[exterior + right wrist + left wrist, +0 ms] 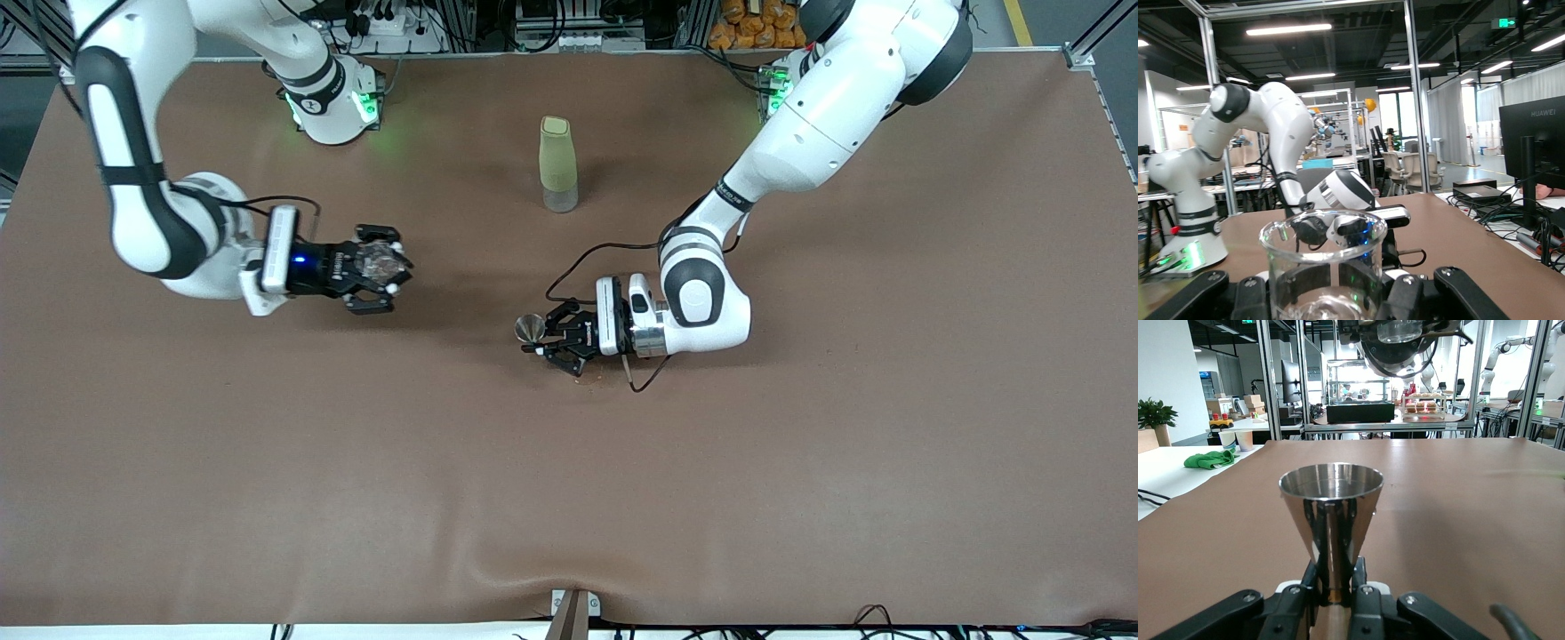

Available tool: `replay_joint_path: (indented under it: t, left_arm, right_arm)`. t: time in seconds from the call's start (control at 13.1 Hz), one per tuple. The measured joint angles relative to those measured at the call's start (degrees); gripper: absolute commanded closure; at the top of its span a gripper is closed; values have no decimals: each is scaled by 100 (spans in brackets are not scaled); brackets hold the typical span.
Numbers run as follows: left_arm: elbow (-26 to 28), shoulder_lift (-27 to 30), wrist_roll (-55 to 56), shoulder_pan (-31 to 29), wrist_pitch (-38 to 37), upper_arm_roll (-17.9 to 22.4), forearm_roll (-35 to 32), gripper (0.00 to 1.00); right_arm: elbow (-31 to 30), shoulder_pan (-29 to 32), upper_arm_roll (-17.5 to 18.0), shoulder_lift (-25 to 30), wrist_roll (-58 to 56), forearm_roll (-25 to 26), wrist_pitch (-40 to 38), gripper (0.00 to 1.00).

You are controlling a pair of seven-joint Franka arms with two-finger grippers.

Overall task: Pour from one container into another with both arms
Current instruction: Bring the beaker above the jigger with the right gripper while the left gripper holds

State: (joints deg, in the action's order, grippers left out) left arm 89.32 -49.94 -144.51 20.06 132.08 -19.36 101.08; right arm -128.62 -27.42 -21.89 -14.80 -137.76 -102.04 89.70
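Steel cone cup, pinched at its stem by the left gripper, hangs nearer the camera than the green bottle. Right gripper clamps a clear glass, seemingly empty. Carrying stage; next, bring the rims together, then tilt.

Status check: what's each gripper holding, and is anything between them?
Left gripper shut on steel cone cup. Right gripper shut on clear glass. Both upright, apart over the table. Green bottle stands nearer the bases, not between.

Two glossy white jointed robot arms carry black joint bands, green base lights, thin black cables and small black grippers.
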Motion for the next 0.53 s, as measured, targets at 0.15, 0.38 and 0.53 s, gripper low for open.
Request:
replay_joint_path:
  t: [0.15,0.38,0.53]
  left_arm:
    - [-1,0,0,-1,0,13,29,100]
    - [-1,-7,-4,12,0,15,330,100]
    - [-1,-7,-4,22,1,15,383,100]
  right_arm:
    - [-6,-405,11,0,7,-463,362,100]
    - [-2,-809,256,-1,11,-1117,940,100]
    - [49,-851,646,-1,11,-1458,1400,100]
